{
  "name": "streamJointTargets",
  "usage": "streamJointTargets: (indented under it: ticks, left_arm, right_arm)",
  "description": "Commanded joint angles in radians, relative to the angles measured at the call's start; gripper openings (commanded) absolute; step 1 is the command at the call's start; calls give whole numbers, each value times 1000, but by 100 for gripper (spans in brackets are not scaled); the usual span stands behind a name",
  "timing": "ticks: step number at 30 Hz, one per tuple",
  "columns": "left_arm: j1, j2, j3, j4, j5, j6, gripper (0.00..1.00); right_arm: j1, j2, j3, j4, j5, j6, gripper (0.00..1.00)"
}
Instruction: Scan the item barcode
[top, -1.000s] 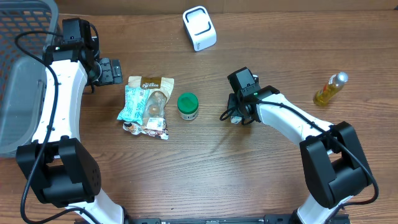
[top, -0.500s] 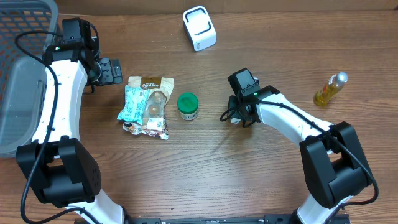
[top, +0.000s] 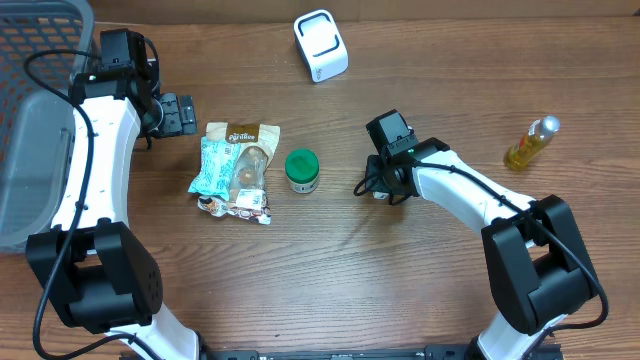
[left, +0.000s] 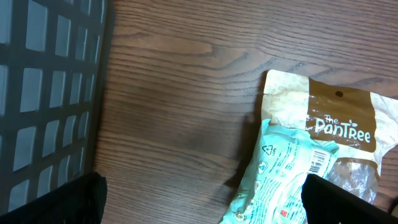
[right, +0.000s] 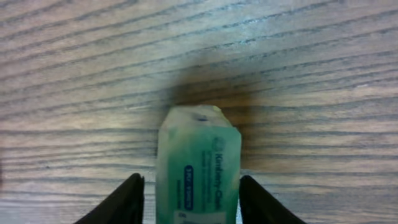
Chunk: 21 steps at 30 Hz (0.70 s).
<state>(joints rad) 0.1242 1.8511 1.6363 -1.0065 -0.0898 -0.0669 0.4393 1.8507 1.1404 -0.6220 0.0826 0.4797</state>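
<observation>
A small green packet (right: 198, 168) with blue print lies on the wood between the fingers of my right gripper (right: 191, 202). The jaws straddle it: the right finger sits at its edge and a thin gap shows at the left finger, so the gripper is open. In the overhead view my right gripper (top: 383, 186) points down at mid-table and hides the packet. The white scanner (top: 320, 45) stands at the far edge. My left gripper (top: 176, 113) is open above the table by the snack bags, holding nothing; its dark fingertips (left: 351, 199) show in the bottom corners of the left wrist view.
A brown PanTree bag (top: 243, 135) and a mint packet (top: 213, 165) lie left of a green-lidded jar (top: 302, 170). A yellow bottle (top: 530, 143) stands at the right. A grey basket (top: 40, 120) fills the left edge, its wall (left: 50, 93) near my left gripper.
</observation>
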Motion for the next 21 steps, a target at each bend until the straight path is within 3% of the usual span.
streamJointTargets:
  ticks: [1, 4, 6, 9, 10, 12, 21]
  left_arm:
    - [-7, -19, 18, 1, 5, 19, 100]
    - [-7, -19, 18, 1, 5, 19, 100]
    - [-7, -19, 18, 1, 5, 19, 99]
    - [-7, -19, 18, 1, 5, 19, 100]
    - [-7, -19, 18, 1, 5, 19, 100]
    - [-7, -19, 18, 1, 5, 19, 99]
    - [-7, -19, 18, 1, 5, 19, 100]
  right_arm:
    - [-2, 7, 15, 13, 2, -9, 48]
    - [-2, 7, 15, 26, 3, -10, 46]
    - [-2, 7, 15, 34, 6, -10, 33]
    - [-3, 7, 15, 42, 6, -9, 34]
    - [-3, 7, 15, 45, 6, -9, 42]
    - [-3, 7, 15, 45, 5, -9, 69]
    - [-3, 2, 80, 36, 14, -58, 80]
